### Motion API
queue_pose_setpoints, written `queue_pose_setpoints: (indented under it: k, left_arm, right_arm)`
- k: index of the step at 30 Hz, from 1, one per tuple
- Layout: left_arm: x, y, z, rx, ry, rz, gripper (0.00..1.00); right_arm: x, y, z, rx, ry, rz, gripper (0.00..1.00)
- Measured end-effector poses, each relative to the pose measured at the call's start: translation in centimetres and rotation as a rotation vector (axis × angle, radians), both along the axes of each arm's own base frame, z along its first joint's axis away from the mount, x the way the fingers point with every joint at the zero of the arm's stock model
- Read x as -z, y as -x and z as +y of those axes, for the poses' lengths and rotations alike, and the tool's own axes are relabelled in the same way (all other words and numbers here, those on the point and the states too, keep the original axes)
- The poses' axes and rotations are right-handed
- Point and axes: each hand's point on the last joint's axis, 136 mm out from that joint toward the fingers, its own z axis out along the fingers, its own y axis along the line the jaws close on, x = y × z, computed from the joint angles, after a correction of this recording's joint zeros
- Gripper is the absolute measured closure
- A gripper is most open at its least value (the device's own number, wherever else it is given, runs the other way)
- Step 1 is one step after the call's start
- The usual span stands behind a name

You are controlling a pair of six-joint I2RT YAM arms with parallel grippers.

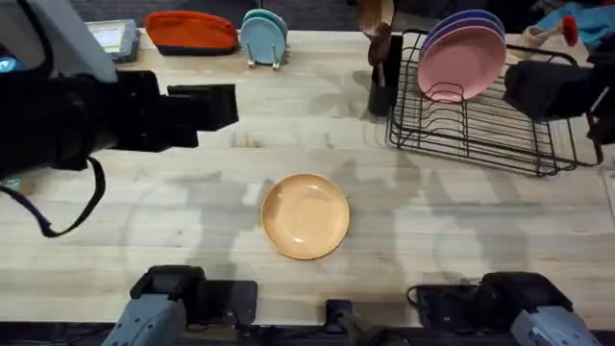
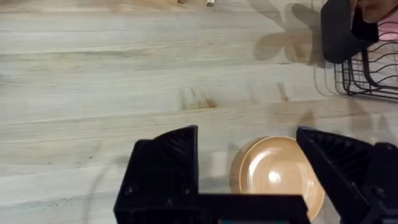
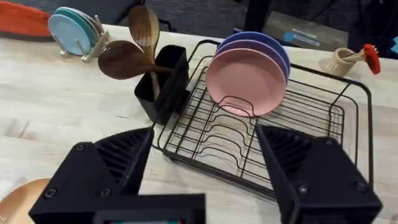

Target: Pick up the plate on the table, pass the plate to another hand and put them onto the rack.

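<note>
Overhead, the plate (image 1: 306, 216) lies flat, unheld; your left gripper (image 2: 249, 168), fingers spread wide and empty, should straddle its rim. Right gripper (image 3: 205, 168) gapes empty.

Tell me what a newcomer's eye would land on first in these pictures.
The orange-tan plate lies alone on the bare middle of the wooden table. At the far right stands the black wire rack, with a pink plate upright in its slots and a purple one just behind. The open left gripper hovers near the orange-tan plate, and the open right gripper faces the rack.
</note>
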Motion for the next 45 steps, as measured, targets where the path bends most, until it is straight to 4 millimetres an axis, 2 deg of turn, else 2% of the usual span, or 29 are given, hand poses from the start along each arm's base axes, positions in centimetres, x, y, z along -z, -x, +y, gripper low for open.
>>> queue_pose_setpoints:
  k: [2, 3, 7, 12, 16, 17, 18, 22, 23, 24, 27, 36, 37, 41, 45]
  left_arm:
    - [0.0, 0.0, -0.1, 0.007, 0.006, 0.000, 0.026]
    - [-0.2, 0.2, -1.1, 0.049, 0.043, -0.001, 0.026]
    - [-0.2, 0.4, -2.0, 0.088, 0.079, 0.007, 0.026]
    - [1.3, 0.3, -2.4, 0.104, 0.099, 0.057, 0.026]
    - [3.3, 0.4, -2.5, 0.108, 0.109, 0.121, 0.026]
    - [4.5, 0.7, -2.7, 0.114, 0.111, 0.155, 0.026]
    - [5.8, 1.1, -4.0, 0.171, 0.108, 0.183, 0.026]
    - [7.2, 1.5, -5.8, 0.256, 0.099, 0.200, 0.026]
    - [8.6, 2.2, -7.6, 0.342, 0.088, 0.220, 0.026]
    - [9.5, 2.4, -8.6, 0.386, 0.066, 0.249, 0.026]
    - [10.6, 2.1, -9.5, 0.417, 0.038, 0.292, 0.026]
    - [15.0, 1.5, -10.7, 0.448, -0.061, 0.452, 0.027]
    - [16.2, 1.5, -10.8, 0.450, -0.092, 0.496, 0.027]
    - [18.6, 1.2, -10.1, 0.423, -0.157, 0.581, 0.026]
    - [19.1, 1.1, -10.1, 0.421, -0.163, 0.597, 0.026]
  right_arm:
    - [0.0, 0.0, 0.0, 0.000, 0.000, 0.000, 0.005]
    - [0.0, 0.0, 0.0, 0.000, 0.000, 0.000, 0.005]
    - [0.0, 0.0, 0.0, 0.000, 0.000, 0.000, 0.005]
    - [0.0, 0.0, 0.0, -0.001, 0.003, 0.000, 0.005]
    - [0.0, 0.0, 0.0, -0.001, 0.003, 0.000, 0.005]
    - [0.0, 0.0, 0.0, -0.001, 0.002, 0.000, 0.004]
    - [0.0, 0.0, 0.0, -0.001, 0.003, 0.000, 0.004]
    - [0.0, 0.0, 0.0, -0.001, 0.003, 0.000, 0.004]
    - [0.0, 0.0, 0.0, -0.001, 0.003, 0.000, 0.004]
    - [0.0, 0.0, 0.0, -0.001, 0.002, 0.000, 0.005]
    - [0.0, 0.0, 0.0, -0.001, 0.002, 0.000, 0.004]
    - [0.1, 0.1, 0.0, -0.001, 0.002, 0.005, 0.004]
    - [0.2, 0.1, 0.0, -0.001, 0.002, 0.007, 0.004]
    - [0.2, 0.1, 0.0, -0.001, 0.002, 0.009, 0.004]
    - [0.2, 0.1, 0.0, -0.001, 0.002, 0.009, 0.004]
